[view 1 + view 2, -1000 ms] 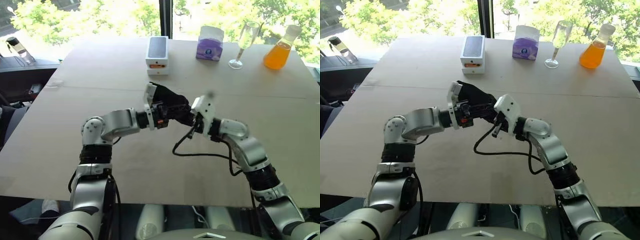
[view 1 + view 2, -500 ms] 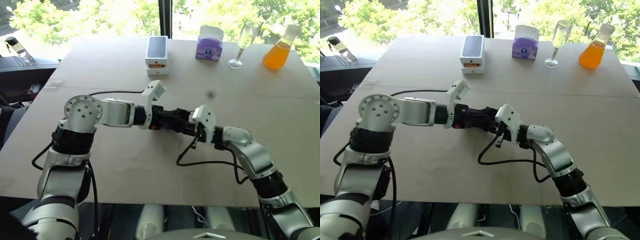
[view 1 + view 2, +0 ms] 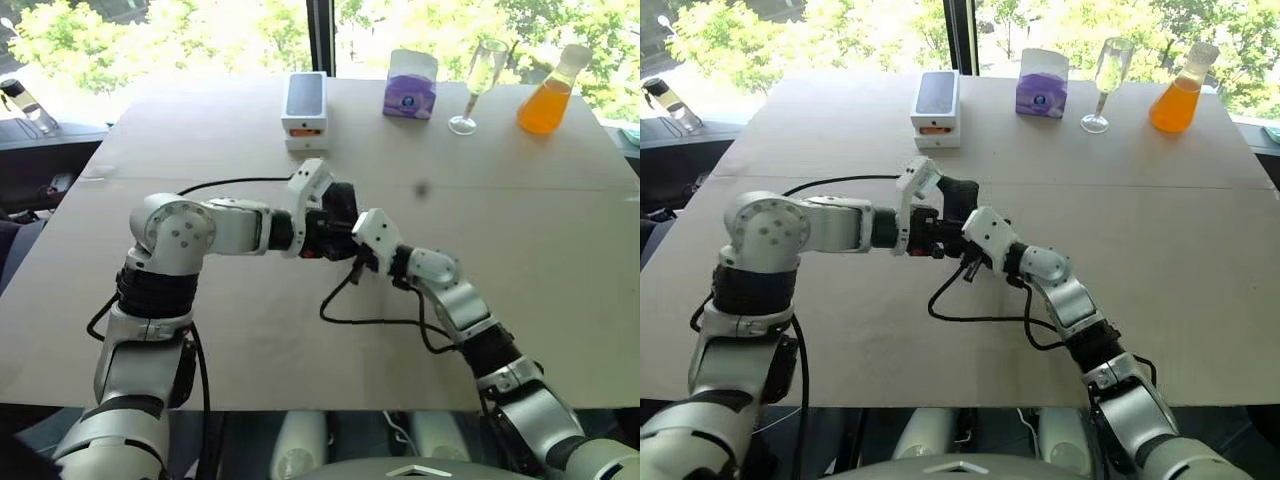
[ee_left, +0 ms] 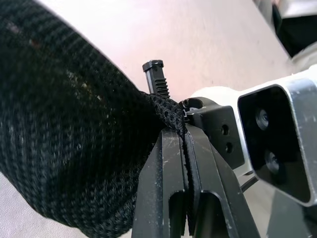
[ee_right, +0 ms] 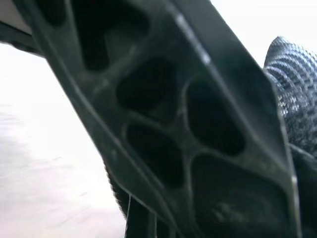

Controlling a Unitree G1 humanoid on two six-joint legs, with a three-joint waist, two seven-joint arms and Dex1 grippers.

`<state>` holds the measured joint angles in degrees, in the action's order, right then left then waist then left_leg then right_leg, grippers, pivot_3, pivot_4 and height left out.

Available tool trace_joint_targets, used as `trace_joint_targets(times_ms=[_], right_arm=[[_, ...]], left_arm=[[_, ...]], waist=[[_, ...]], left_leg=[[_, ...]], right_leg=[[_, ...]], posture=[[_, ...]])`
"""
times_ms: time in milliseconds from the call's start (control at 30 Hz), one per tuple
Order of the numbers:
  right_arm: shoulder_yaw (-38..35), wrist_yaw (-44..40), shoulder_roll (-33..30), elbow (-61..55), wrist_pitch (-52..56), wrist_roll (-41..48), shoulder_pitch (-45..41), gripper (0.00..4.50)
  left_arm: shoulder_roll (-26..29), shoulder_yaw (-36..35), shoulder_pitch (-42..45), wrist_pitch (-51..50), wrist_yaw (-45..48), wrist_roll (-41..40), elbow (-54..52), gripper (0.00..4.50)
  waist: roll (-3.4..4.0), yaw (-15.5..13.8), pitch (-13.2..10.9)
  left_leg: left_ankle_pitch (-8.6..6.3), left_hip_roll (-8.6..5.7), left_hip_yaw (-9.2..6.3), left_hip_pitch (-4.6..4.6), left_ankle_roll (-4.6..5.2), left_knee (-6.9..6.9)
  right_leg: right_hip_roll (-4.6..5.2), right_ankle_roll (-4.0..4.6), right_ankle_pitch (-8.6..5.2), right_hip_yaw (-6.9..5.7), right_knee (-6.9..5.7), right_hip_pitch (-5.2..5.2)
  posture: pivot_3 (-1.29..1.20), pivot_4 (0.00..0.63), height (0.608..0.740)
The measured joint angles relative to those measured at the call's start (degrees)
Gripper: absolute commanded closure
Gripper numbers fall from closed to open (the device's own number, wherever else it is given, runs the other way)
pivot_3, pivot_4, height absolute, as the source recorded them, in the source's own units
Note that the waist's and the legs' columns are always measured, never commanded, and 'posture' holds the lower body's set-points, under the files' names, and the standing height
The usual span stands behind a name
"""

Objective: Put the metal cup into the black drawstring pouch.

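Observation:
The black drawstring pouch hangs bulging a little above the table's middle. In the left wrist view my left gripper is shut on the mesh edge of the pouch, just beside its cord lock. My right gripper sits pressed against the pouch from the right and slightly below, shut; what it pinches I cannot make out. In the right wrist view a black finger lies very close, with pouch fabric behind it. The metal cup is hidden.
Along the far edge stand a white phone box, a purple tissue box, a champagne glass and an orange flask. A black cable loops on the table under my right arm.
My left wrist has rolled, its elbow has swung out, and the pouch has turned with it. My right gripper has slid left and lower, staying against the pouch.

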<state>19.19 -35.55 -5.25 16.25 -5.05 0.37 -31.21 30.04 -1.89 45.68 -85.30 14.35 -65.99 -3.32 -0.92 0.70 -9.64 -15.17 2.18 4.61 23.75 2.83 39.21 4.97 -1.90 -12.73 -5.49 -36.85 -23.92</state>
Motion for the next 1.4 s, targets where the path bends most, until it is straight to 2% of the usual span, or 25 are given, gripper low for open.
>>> trace_joint_targets(times_ms=[200,433,533,667,767,800,867,1067,1233,1400], right_arm=[[-1.2,4.2,-0.3,-1.6,-0.4,-2.3,0.2,4.44],[-2.3,6.7,-1.5,-1.4,1.8,-4.3,-0.6,4.44],[-2.0,4.5,-4.4,-7.2,5.4,-4.2,3.0,4.44],[-2.0,0.8,-10.0,-16.2,10.3,-3.6,7.5,4.44],[-3.5,-3.0,-15.4,-26.5,17.5,-0.8,11.5,3.79],[-4.2,-3.9,-16.9,-29.5,19.3,0.1,12.5,3.32],[-5.6,-4.6,-18.5,-33.9,23.1,1.8,13.7,2.42],[-13.8,-6.0,-23.0,-47.0,36.7,12.4,18.3,2.42],[-14.2,-3.6,-28.5,-42.2,33.2,6.2,17.0,2.42],[-9.9,-3.4,-29.0,-34.8,25.8,0.9,13.1,2.42]], left_arm=[[-4.5,-6.7,0.0,-4.7,-4.2,-2.6,2.5,4.5],[-10.7,-14.7,0.6,-5.7,-16.3,-12.9,12.0,4.5],[-12.6,-15.7,2.1,-5.6,-21.3,-17.7,14.8,4.5],[-13.0,-16.1,2.2,-4.2,-26.6,-20.0,16.6,4.5],[-13.5,-15.9,2.1,-2.6,-29.6,-20.8,17.0,4.5],[-13.4,-15.7,2.1,-2.5,-29.9,-20.8,17.2,4.5],[-13.4,-15.5,2.0,-2.2,-29.9,-20.8,17.5,4.5],[-12.0,-14.3,2.0,-2.0,-27.5,-19.6,17.6,4.5],[-7.9,-12.9,1.9,-2.8,-20.2,-18.4,16.9,4.5],[-1.3,-8.5,-0.5,-4.7,-9.1,-14.2,11.0,4.5]], waist=[[0.0,0.0,0.0],[-0.01,-0.1,0.0],[-0.01,-0.4,0.0],[-0.01,-0.2,0.0],[0.0,-0.3,0.0],[-0.01,-0.3,0.0],[-0.01,-0.2,0.0],[-0.01,-0.6,0.0],[-0.01,-0.5,0.0],[0.02,0.0,0.0]], left_leg=[[0.01,0.01,-0.01,-0.06,-0.01,0.02],[0.01,0.0,-0.04,-0.03,-0.02,0.07],[0.01,-0.04,-0.09,-0.01,-0.01,0.05],[0.01,-0.03,-0.11,-0.04,-0.01,0.05],[0.01,-0.03,-0.08,-0.05,-0.01,0.06],[0.01,-0.03,-0.04,-0.08,-0.01,0.06],[0.01,-0.03,-0.02,-0.1,-0.01,0.06],[0.01,-0.05,-0.01,-0.08,-0.01,0.07],[0.01,-0.06,0.03,-0.1,-0.01,0.06],[0.01,-0.02,0.05,-0.09,-0.01,0.02]], right_leg=[[0.02,0.0,0.0,0.01,-0.08,0.02],[0.05,0.01,0.01,0.08,-0.12,0.03],[0.12,0.01,0.01,0.1,-0.06,0.06],[0.08,0.01,0.01,0.09,-0.08,0.07],[0.05,0.01,0.01,0.06,-0.1,0.06],[0.04,0.01,0.01,0.04,-0.11,0.06],[0.03,0.01,0.0,0.03,-0.13,0.06],[0.02,0.0,0.0,0.0,-0.12,0.07],[-0.03,0.0,-0.01,0.03,-0.14,0.04],[-0.03,0.0,-0.01,0.06,-0.12,0.0]], posture=[[0.0,0.15,0.737],[0.0,0.15,0.737],[0.0,0.15,0.737],[0.0,0.15,0.737],[0.0,0.15,0.737],[0.0,0.15,0.737],[0.0,0.15,0.737],[0.0,0.15,0.737],[0.0,0.15,0.737],[0.0,0.15,0.737]])
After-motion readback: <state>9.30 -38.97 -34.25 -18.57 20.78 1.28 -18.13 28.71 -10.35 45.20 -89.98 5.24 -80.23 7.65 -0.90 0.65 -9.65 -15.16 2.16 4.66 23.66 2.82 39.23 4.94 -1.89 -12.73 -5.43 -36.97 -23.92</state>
